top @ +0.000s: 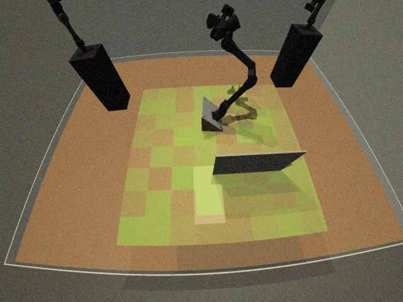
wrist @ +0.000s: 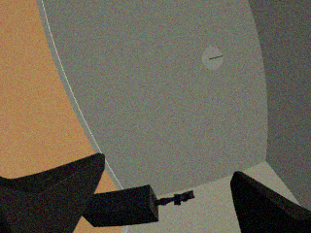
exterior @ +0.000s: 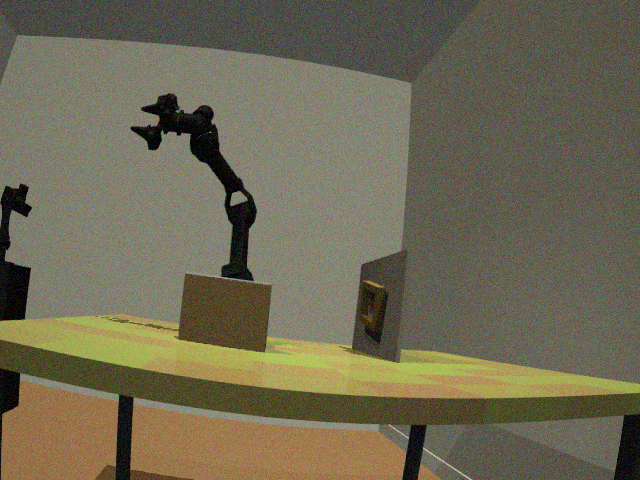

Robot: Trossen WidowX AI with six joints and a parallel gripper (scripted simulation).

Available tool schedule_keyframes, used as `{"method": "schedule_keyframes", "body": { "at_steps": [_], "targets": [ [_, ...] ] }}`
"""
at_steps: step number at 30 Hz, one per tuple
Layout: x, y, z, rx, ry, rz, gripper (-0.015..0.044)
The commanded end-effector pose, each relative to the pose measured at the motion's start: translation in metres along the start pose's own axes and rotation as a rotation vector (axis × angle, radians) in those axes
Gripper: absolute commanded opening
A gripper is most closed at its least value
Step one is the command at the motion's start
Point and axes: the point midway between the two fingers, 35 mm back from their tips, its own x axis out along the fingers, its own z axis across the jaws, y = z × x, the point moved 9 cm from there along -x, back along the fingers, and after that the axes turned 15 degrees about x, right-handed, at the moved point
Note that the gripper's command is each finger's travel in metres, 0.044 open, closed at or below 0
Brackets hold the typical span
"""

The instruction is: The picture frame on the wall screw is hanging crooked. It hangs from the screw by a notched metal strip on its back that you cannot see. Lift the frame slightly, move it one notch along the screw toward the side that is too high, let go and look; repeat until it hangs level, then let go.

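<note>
A small yellow picture frame (exterior: 373,308) hangs on a grey wall panel (exterior: 393,289) (top: 257,163) that stands upright on the table. I see the frame only at a slant in the exterior view, so I cannot judge its tilt. In the top view the panel hides it. My gripper (exterior: 138,118) (top: 220,19) (wrist: 170,171) is open and empty. It is raised high above the arm's base, far from the panel and pointing away from it. The wrist view shows only floor, room wall and a black camera tower between the fingers.
The arm stands on a tan box (exterior: 224,310) (top: 211,114) on the green and orange checked table (exterior: 310,382) (top: 156,201). Two black camera towers (top: 99,76) (top: 294,55) stand behind the table; one also shows in the wrist view (wrist: 123,208).
</note>
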Motion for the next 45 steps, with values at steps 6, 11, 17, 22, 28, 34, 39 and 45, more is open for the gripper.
{"method": "schedule_keyframes", "body": {
  "at_steps": [6, 11, 17, 22, 28, 34, 39, 45],
  "targets": [
    [-0.073, -0.013, -0.019, 0.269, -0.018, -0.194, 0.0260],
    [-0.152, -0.009, -0.036, 0.559, -0.098, -0.415, 0.0260],
    [-0.239, 0.020, -0.050, 0.857, -0.276, -0.702, 0.0260],
    [-0.287, 0.051, -0.054, 1.064, -0.466, -0.858, 0.0260],
    [-0.344, 0.108, -0.052, 1.337, -0.862, -1.032, 0.0260],
    [-0.372, 0.161, -0.045, 1.511, -1.287, -1.086, 0.0260],
    [-0.383, 0.203, -0.035, 1.592, -1.686, -1.045, 0.0260],
    [-0.384, 0.248, -0.020, 1.579, -2.189, -0.874, 0.0260]
  ]
}}
